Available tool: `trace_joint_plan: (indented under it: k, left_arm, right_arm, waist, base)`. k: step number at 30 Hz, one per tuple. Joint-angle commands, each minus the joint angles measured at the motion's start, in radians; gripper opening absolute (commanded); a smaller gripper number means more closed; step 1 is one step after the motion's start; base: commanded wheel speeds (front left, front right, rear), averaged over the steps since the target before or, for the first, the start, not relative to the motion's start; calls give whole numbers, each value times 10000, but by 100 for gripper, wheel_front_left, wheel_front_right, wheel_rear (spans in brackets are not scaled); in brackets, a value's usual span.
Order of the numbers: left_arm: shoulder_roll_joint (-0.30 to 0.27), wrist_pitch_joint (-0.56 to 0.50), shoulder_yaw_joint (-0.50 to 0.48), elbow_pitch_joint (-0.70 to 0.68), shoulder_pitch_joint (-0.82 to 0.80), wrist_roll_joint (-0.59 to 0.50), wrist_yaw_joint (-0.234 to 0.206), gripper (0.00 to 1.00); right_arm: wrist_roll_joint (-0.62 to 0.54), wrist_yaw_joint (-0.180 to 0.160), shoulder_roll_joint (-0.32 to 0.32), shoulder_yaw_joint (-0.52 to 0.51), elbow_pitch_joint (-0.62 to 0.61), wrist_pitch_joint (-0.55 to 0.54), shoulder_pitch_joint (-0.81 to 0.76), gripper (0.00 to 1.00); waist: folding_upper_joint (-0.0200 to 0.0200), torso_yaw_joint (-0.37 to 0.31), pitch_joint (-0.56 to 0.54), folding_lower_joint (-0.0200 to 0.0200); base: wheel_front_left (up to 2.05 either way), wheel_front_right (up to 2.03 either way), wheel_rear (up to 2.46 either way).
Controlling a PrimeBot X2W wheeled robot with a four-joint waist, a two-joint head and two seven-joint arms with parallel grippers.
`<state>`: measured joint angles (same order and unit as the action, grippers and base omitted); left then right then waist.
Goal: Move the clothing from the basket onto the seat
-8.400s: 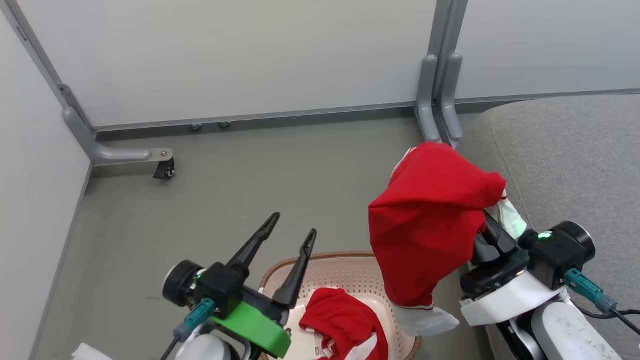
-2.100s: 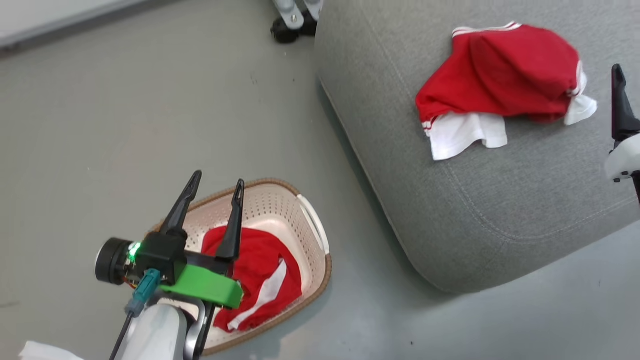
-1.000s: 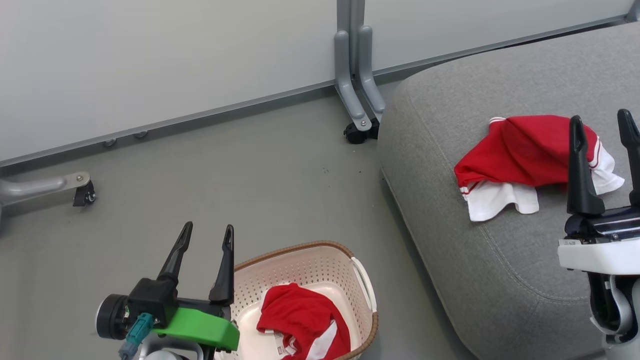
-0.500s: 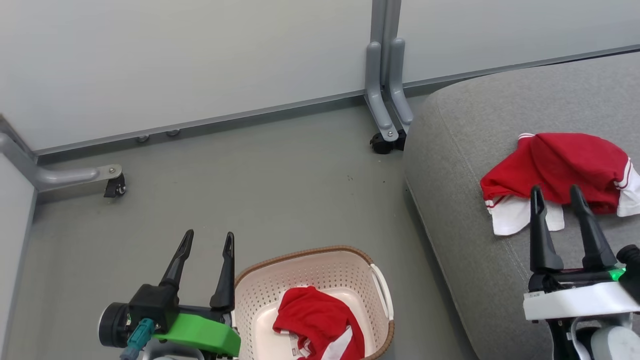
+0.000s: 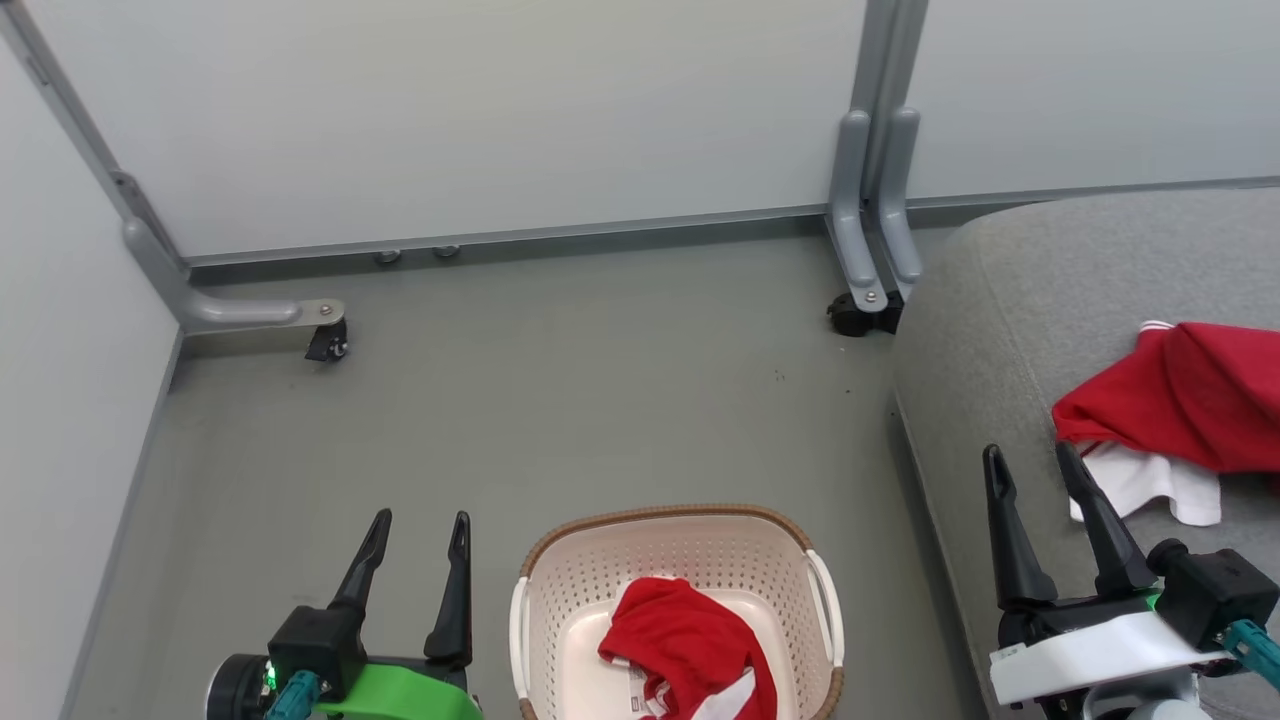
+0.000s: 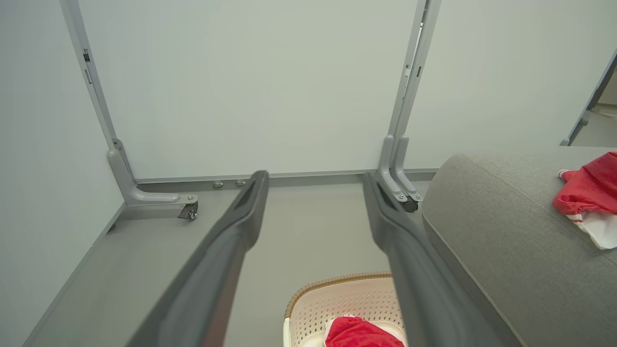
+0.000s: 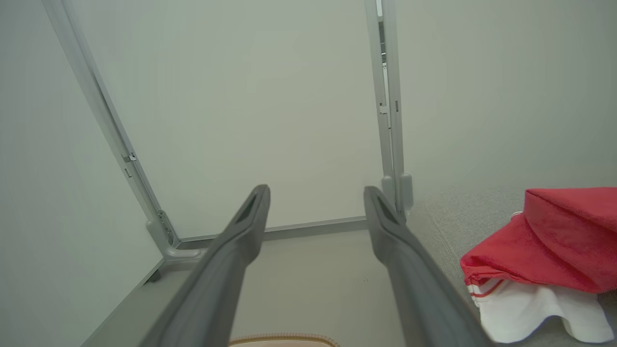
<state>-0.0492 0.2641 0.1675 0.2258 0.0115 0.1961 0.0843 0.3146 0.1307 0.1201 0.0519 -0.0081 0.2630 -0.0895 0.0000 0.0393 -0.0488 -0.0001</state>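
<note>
The basket [image 5: 662, 514] is seen on the grey floor [image 5: 560, 390] at the near edge, between the two grippers. One red garment [image 5: 685, 645] is crumpled inside it, toward its near right wall. A second red garment [image 5: 1195, 395] is laid on the seat [image 5: 1000, 320] at the right, set back from the cushion's rounded left edge (its white panel is spread toward the near side). The left gripper [image 5: 421, 518] is held wide open and empty just left of the basket. The right gripper [image 5: 1028, 455] is likewise spread and empty above the seat's left edge, beside the second garment. Open floor is left between the basket and the far partition panels [image 5: 500, 110].
</note>
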Motion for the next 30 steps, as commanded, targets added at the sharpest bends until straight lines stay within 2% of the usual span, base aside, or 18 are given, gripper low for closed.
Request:
trace_joint_plan:
  k: [1,10,17,30]
  left_arm:
    - [-25,4,23,19,208,72,-46,100]
    - [-23,3,-151,131,550,-160,-148,100]
    - [-23,3,-253,-74,684,-293,-333,100]
    - [-23,3,-327,-546,814,-419,-358,100]
  right_arm:
    - [-27,-1,2,46,37,28,-99,100]
    - [-209,0,-101,338,192,27,-152,100]
    - [-182,0,-142,398,285,27,-133,100]
    - [-49,0,-42,408,797,27,-211,100]
  waist:
    - [0,507,-131,1]
    - [0,1079,-271,1]
    - [0,1053,-321,1]
    - [0,909,-358,1]
  base:
    - [0,0,0]
    - [0,0,0]
    - [0,0,0]
    - [0,0,0]
